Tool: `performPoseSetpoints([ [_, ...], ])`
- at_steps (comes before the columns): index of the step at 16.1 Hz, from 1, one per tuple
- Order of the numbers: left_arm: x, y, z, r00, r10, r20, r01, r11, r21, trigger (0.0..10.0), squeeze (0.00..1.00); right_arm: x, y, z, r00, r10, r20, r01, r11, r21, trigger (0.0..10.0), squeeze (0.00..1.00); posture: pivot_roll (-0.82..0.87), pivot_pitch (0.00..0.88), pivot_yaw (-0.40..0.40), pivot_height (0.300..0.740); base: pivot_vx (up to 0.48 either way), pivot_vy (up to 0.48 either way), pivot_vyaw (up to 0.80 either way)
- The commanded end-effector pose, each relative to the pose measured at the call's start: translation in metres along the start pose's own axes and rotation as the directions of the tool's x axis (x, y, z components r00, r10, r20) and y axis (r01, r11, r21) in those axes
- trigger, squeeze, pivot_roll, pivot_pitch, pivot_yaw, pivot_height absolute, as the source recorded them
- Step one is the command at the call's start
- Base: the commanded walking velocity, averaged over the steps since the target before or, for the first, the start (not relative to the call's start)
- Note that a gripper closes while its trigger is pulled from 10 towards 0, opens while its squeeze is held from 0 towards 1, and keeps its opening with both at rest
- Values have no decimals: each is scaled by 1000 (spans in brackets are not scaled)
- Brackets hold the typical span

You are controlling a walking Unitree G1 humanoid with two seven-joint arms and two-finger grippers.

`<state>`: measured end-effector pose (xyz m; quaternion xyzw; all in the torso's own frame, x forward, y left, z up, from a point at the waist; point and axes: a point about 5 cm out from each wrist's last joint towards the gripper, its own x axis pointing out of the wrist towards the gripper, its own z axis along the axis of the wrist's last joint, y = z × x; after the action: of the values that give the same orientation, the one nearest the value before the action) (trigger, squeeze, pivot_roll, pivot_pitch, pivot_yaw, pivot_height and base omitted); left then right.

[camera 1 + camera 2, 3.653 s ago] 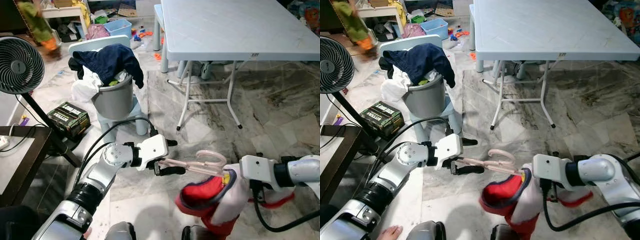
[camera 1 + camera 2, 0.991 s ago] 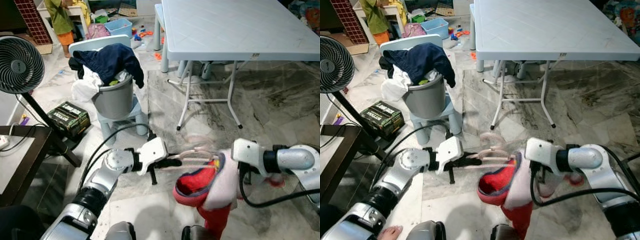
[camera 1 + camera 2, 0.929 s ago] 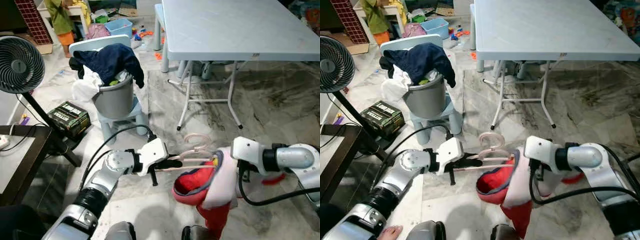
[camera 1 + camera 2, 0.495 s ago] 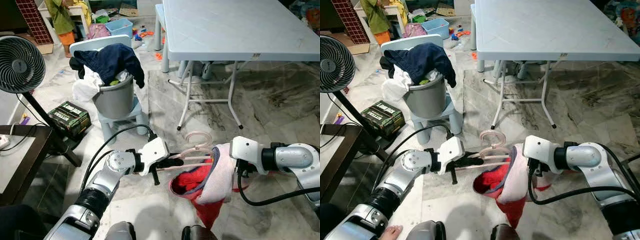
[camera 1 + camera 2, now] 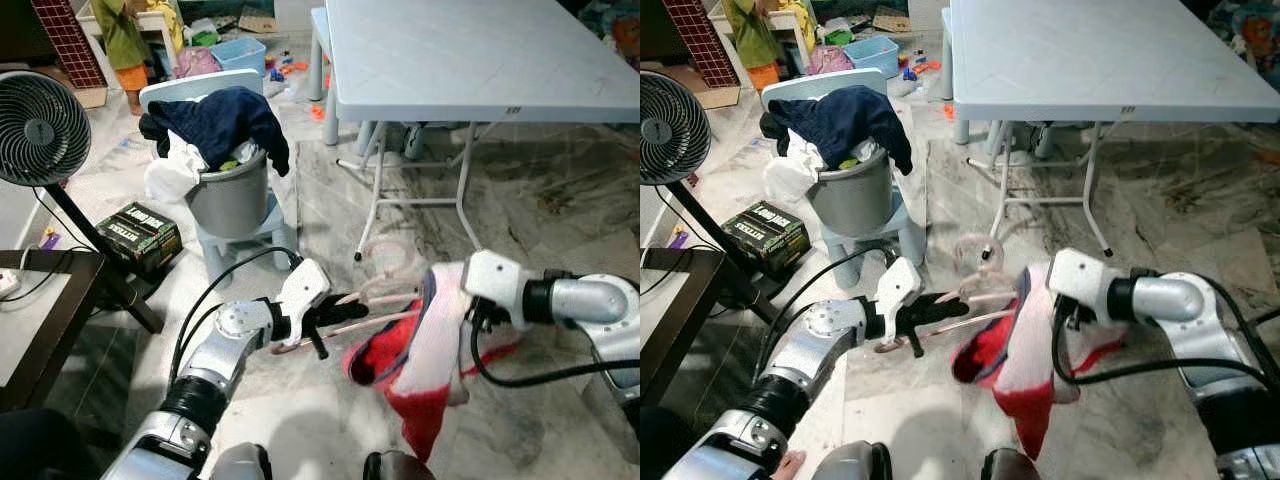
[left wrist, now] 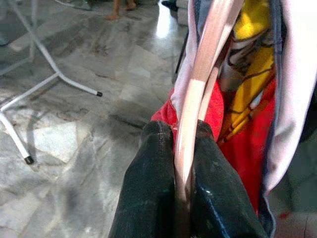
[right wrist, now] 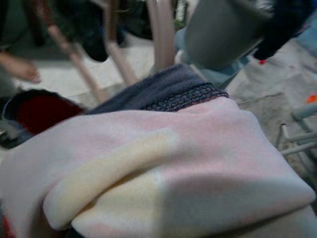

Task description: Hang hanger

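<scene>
A grey laundry bucket (image 5: 230,200) sits on a small pale-blue stool (image 5: 262,228), heaped over the rim with a dark navy garment (image 5: 218,122) and white clothing (image 5: 168,172). Farther back a light-blue bin (image 5: 236,53) lies among scattered toys.

Low over the marble floor (image 5: 560,240), the left pincer (image 5: 333,318) has its two black fingers (image 6: 148,198) pressed tight on the bar of a pale pink hanger (image 5: 385,285), whose hook curls up just above the bar. The hanger's far end runs into the neck of a red and white child's shirt (image 5: 415,350) with a yellow print inside. The right pincer (image 5: 478,305) is buried in the shirt's cloth at the collar; I cannot tell how its fingers stand.

A big light-blue folding table (image 5: 470,55) on white legs stands behind. To the robot's left are a black pedestal fan (image 5: 38,130), a dark cardboard box (image 5: 138,235) and a dark side table (image 5: 40,320). A person (image 5: 120,40) stands at the far back.
</scene>
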<state>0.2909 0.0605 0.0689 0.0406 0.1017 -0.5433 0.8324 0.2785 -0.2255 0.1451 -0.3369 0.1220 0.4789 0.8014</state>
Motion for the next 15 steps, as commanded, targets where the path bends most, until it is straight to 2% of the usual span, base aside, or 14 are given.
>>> performPoseSetpoints([
  [1,-11,20,16,979,163,125,-155,986,-66,0,0,2,7,-12,1000,9,-20,-8,998,56,10000,0,-32,70,-11,740,0,0,0],
  [4,-12,24,17,969,210,132,-198,975,-103,0,0,4,3,-13,998,-55,-8,56,995,81,10000,0,-30,71,-12,740,0,0,0],
  [7,-12,30,23,952,265,154,-242,958,-155,0,0,12,1,-11,989,-141,38,134,979,151,10000,0,-28,71,-10,740,0,0,0],
  [9,-12,32,24,948,278,153,-254,954,-160,0,0,14,3,-10,987,-148,59,135,974,182,10000,0,-28,71,-10,740,0,0,0],
  [10,-14,34,24,946,288,147,-265,952,-156,0,0,13,5,-10,985,-149,87,124,963,240,10000,0,-28,70,-8,740,0,0,0],
  [12,-16,36,23,948,286,142,-265,953,-149,0,0,11,6,-10,983,-147,107,113,954,279,10000,0,-28,70,-8,740,0,0,0],
  [15,-20,36,22,953,273,134,-253,956,-149,0,0,5,0,-4,961,-183,206,81,902,424,10000,0,-28,70,-8,740,0,0,0],
])
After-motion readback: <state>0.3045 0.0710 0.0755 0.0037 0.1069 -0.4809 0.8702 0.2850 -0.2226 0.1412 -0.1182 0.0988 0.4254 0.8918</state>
